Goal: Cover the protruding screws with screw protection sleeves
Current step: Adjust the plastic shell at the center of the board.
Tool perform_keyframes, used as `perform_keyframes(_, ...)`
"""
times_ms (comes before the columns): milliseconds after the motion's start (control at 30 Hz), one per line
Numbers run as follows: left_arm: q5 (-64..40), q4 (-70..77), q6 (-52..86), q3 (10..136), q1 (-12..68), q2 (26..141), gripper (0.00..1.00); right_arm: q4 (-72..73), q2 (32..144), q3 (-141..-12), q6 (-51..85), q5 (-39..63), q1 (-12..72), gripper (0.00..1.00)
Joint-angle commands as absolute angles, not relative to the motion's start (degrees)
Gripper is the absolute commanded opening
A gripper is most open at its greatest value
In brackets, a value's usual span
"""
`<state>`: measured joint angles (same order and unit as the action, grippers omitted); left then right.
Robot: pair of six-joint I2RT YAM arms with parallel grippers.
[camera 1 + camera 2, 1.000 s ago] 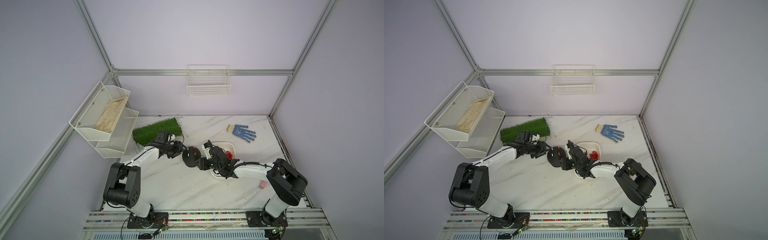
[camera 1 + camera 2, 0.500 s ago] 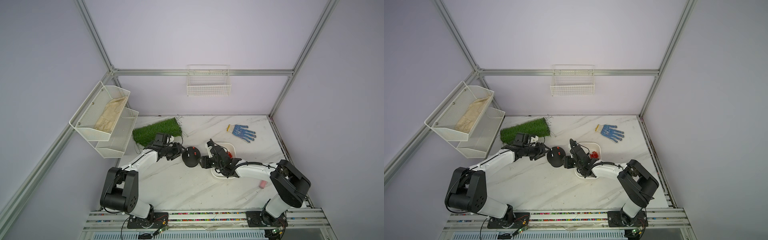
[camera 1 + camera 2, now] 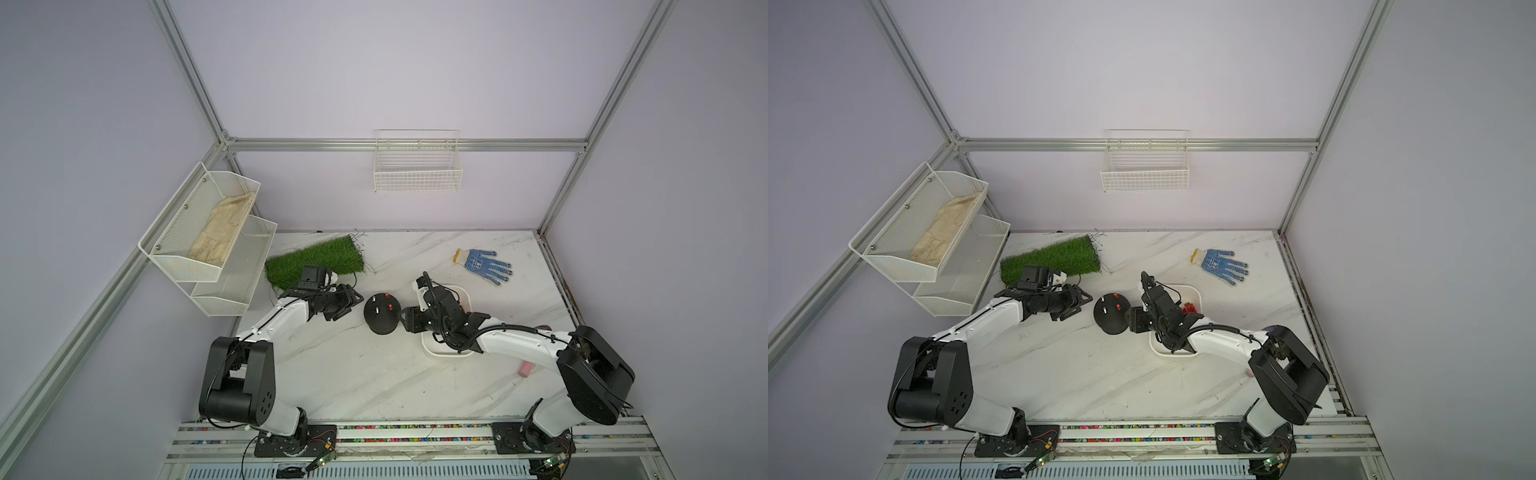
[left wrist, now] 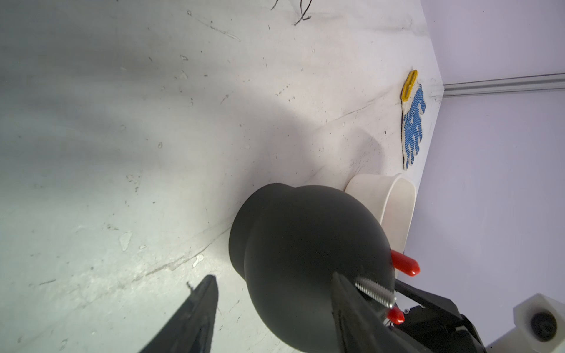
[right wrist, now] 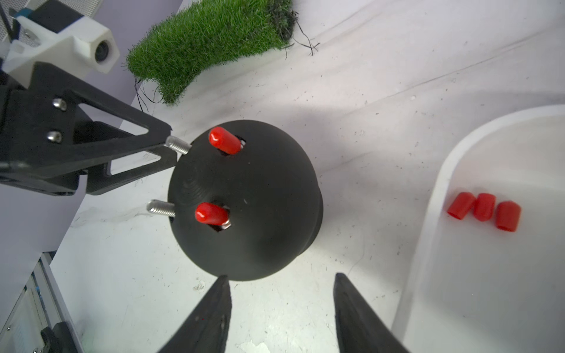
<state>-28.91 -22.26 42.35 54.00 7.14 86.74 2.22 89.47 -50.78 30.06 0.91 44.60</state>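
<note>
Protruding screws (image 5: 160,208), two bare, between left gripper (image 4: 272,275), right gripper (image 5: 281,276)

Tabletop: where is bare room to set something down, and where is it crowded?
Free: the table in front, toward the rail, and the back strip between grass and glove. Crowded: the middle, where the left end effector and right end effector flank the dome beside the tray.

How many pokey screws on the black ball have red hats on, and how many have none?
Screws wearing red caps: 2
Bare silver screws: 2
Total screws on the black dome: 4
</note>
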Motion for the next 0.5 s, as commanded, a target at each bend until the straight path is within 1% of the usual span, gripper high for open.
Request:
perform_keyframes(0, -29.13, -21.36, 40.72, 60.22, 7.03, 89.9, 0.6, 0.07, 88.37, -52.21, 28.84, 1.36, 46.21, 0.55)
perform_keyframes(333, -36.25, -20.94, 39.02, 70.63, 7.69, 102.71, 0.6, 2.05, 92.51, -52.73, 29.7, 4.86, 50.74, 0.53)
perform_keyframes(467, -38.6, -21.01, 38.0, 72.57, 8.98, 105.76, 0.59, 4.31, 95.16, -52.48, 30.55, 6.21, 51.15, 0.53)
